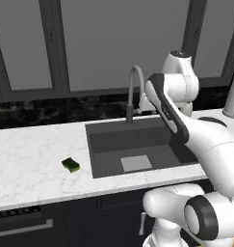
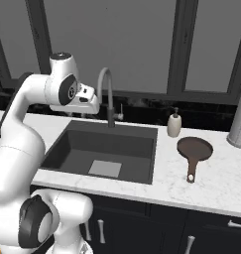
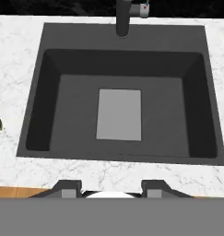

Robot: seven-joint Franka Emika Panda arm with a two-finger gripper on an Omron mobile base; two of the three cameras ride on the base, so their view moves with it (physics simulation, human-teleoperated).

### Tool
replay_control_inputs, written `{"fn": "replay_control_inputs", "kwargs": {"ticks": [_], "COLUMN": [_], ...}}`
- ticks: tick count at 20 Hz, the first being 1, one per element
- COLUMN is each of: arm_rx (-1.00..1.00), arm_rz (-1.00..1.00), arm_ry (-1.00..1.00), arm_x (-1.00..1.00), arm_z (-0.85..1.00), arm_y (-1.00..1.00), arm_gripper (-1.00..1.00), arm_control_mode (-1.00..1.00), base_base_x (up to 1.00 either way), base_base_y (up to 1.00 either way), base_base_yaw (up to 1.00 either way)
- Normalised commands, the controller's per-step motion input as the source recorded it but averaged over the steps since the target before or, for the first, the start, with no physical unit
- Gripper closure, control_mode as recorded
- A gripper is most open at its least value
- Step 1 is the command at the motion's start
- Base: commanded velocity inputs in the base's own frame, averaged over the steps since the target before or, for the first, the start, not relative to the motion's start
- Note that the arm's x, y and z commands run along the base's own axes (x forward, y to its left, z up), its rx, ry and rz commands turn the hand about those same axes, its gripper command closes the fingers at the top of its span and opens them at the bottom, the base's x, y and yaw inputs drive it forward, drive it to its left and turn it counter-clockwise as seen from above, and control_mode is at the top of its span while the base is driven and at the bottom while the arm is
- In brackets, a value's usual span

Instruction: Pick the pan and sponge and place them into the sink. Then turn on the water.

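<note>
Risk lies in reach: the gripper point(image 3: 111, 188) hangs open and empty above the bare sink point(image 3: 35, 133), the sponge point(image 1: 71, 165) on the worktop point(image 1: 27, 164) at nine o'clock and the pan point(image 2: 195, 149) at three o'clock. Reaching for the pan, the arm could clip the faucet point(image 2: 106, 94) or the soap bottle point(image 2: 174, 124) beside it.

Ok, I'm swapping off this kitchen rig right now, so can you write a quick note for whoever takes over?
Claw: wide open, holding nothing, poised above the large dark grey recessed sink.
Small green-topped yellow sponge: on the white marble counter, left of the sink.
Round dark reddish-brown frying pan: on the counter right of the sink, handle pointing toward the front edge, near a cream soap bottle.
Grey gooseneck faucet: no water running.
Done: nothing; the sink basin holds nothing.
Left: move pan and sponge into the sink, then turn on the water.
</note>
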Motion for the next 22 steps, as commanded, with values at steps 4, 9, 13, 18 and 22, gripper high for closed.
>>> {"fn": "replay_control_inputs", "kwargs": {"ticks": [4,9,13,18,22], "arm_rx": [0.00,0.00,0.00,0.00,0.00], "arm_rz": [-0.07,-0.19,-0.18,-0.16,-0.13], "arm_ry": [0.00,0.00,0.00,0.00,0.03], "arm_x": [0.22,0.08,0.17,0.37,0.46], "arm_z": [-0.08,-0.49,-0.59,-0.74,-0.41], "arm_y": [-0.66,-1.00,-1.00,-1.00,-1.00], "arm_gripper": [-1.00,-1.00,-1.00,-1.00,-1.00], "arm_control_mode": [-1.00,-1.00,-1.00,-1.00,-1.00], "base_base_x": [0.00,0.00,0.00,0.00,0.00], "base_base_y": [0.00,0.00,0.00,0.00,0.00], "base_base_yaw": [0.00,0.00,0.00,0.00,0.00]}}
